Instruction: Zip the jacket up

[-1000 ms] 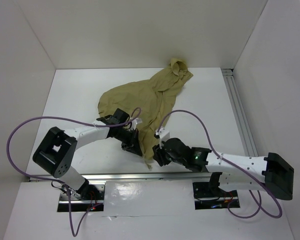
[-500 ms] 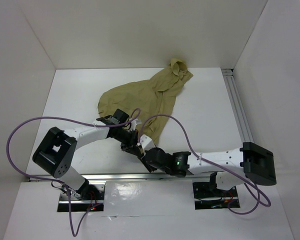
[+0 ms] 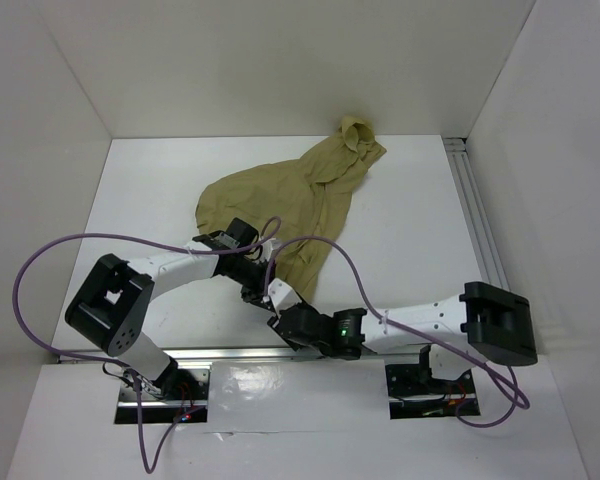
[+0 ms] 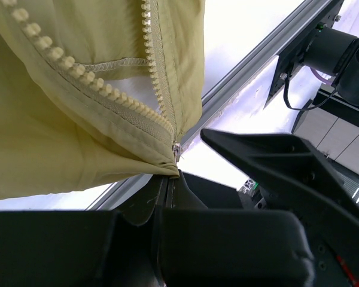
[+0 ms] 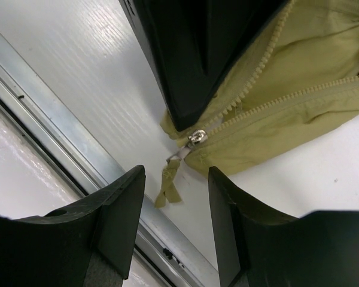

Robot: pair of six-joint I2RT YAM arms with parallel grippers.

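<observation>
The olive-tan jacket lies crumpled mid-table, its hood at the far right. My left gripper is shut on the jacket's bottom hem, right where the open zipper teeth meet. My right gripper is open just in front of it. In the right wrist view its fingers straddle the fabric pull ribbon, which hangs from the metal zipper slider at the hem, and they do not touch it. The left gripper's black finger stands right above the slider.
An aluminium rail runs along the table's near edge, close under both grippers; it also shows in the right wrist view. A second rail runs along the right side. White walls enclose the table. Purple cables loop over the arms.
My right arm has swung left, from the right of the jacket's bottom corner to just in front of the left gripper. The left gripper has kept its hold on the hem.
</observation>
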